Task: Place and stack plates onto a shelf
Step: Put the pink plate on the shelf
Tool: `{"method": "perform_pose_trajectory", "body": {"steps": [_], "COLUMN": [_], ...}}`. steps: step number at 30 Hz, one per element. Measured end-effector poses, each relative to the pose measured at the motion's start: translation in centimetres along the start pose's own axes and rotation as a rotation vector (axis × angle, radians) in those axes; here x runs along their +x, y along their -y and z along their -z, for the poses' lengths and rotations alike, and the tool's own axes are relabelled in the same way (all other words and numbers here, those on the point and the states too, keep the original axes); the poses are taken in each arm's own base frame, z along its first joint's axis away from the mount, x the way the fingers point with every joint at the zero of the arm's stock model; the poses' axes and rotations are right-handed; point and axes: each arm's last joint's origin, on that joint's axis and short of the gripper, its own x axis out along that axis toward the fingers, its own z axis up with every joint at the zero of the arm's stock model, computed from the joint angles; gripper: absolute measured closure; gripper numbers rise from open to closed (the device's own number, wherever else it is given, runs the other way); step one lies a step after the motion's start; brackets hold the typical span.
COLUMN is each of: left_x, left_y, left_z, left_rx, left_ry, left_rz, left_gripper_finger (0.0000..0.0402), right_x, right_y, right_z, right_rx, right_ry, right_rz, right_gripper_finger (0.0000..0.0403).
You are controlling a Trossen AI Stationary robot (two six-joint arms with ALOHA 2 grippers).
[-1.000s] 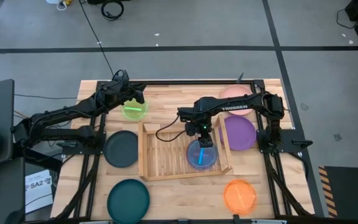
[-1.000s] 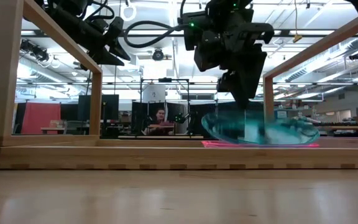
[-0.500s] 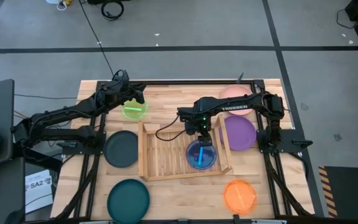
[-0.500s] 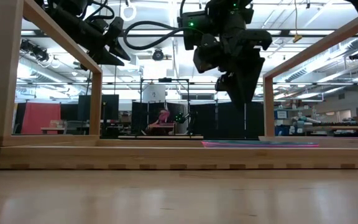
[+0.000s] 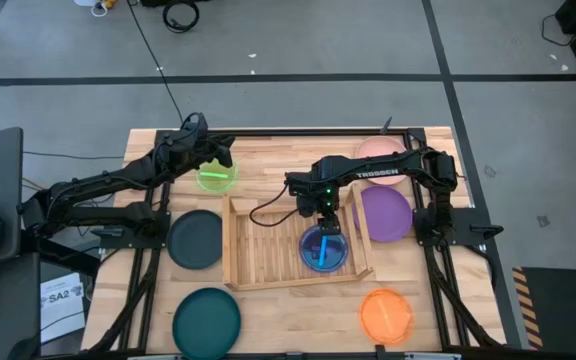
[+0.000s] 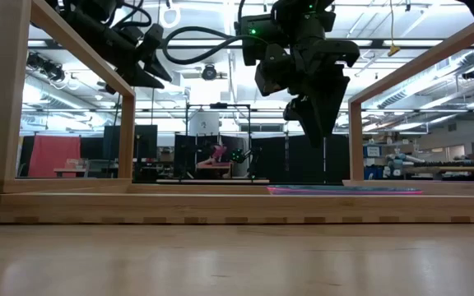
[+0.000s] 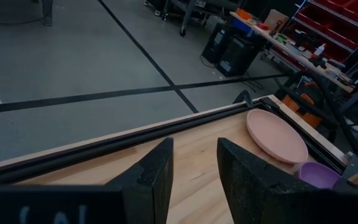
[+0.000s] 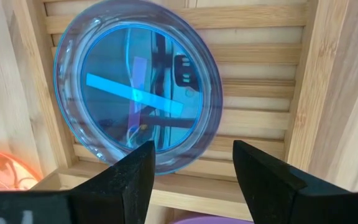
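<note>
The blue plate [image 5: 324, 250] lies flat in the shelf [image 5: 240, 250], right-hand end, directly below the right gripper [image 5: 327, 226], whose jaws stand apart and empty. A second ago that plate was tilted at the fingers; now it's down. The purple plate [image 5: 386, 213] sits just beside the shelf, nearest this arm. The left gripper [image 5: 218, 160] hovers over the green plate [image 5: 216, 178], jaws partly apart, empty.

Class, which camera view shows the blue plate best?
The right wrist view: the blue plate fills it, flat on the shelf's slats. The high view shows it small, partly under the right gripper; the low view only a thin edge; the left wrist view nothing.
</note>
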Motion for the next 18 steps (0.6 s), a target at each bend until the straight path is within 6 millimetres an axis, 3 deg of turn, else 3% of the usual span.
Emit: {"method": "perform_pose_trajectory", "body": {"steps": [8,14,18], "left_x": [0.0,0.0,0.0], "left_y": [-0.1,-0.1,-0.1], "left_z": [0.2,0.2,0.2], "left_rx": [0.008,0.008,0.008], "left_ry": [-0.024,-0.024,-0.023], "left_rz": [-0.012,-0.012,-0.012], "left_gripper_finger": [0.0271,0.0271,0.0271], "right_x": [-1.7,-5.4,-8.4], "right_y": [-0.2,0.0,0.6], "right_z": [0.1,0.9,2.4], "right_rx": [-0.028,-0.022,-0.012], "right_ry": [0.050,0.161,0.254], "right_rz": [0.009,0.032,0.059], "right_gripper_finger": [0.0182,0.0182,0.0182]}}
